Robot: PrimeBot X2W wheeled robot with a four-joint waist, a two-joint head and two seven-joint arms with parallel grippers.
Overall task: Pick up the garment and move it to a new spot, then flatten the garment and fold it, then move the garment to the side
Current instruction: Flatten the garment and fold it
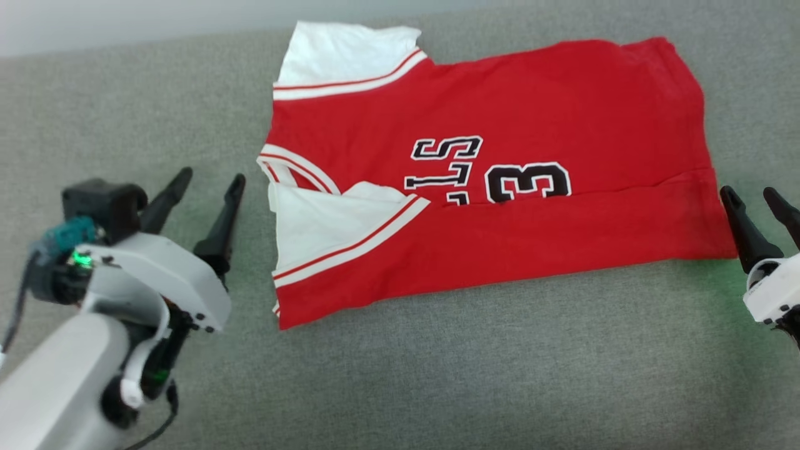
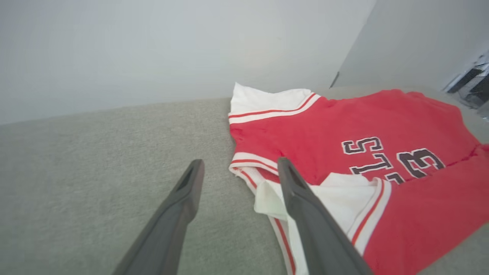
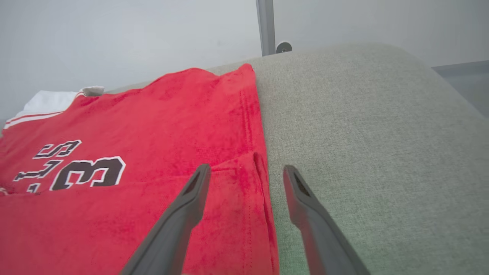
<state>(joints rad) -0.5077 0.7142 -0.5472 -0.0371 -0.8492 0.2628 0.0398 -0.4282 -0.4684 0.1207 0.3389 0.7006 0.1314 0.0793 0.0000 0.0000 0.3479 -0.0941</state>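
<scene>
- The left gripper [image 1: 210, 182] [image 2: 240, 164] is seen just left of the garment [image 1: 494, 244] [image 2: 305, 141] [image 3: 153, 114], beside its neck end; the jaws are spread wide and nothing is held.
- In the left wrist view, one dark finger [image 2: 305, 214] is pictured across the garment's near white sleeve [image 2: 344, 198]; whether it touches the cloth cannot be told.
- The garment, a red jersey, is laid sideways and flat on a grey fabric surface [image 1: 437, 375], neck to the left, hem to the right.
- A far white sleeve [image 1: 344, 53] is spread at the garment's far left corner.
- The garment's near long edge is folded up over its front, so that the black-and-white lettering [image 1: 447, 164] and the numeral 3 [image 1: 528, 181] are cut off along the fold.
- The right gripper [image 1: 750, 195] [image 3: 247, 170] is placed at the garment's hem, by its near right corner; the jaws are wide apart and empty, with one finger [image 3: 183, 217] pictured over the red cloth and the other beyond the garment's edge.
</scene>
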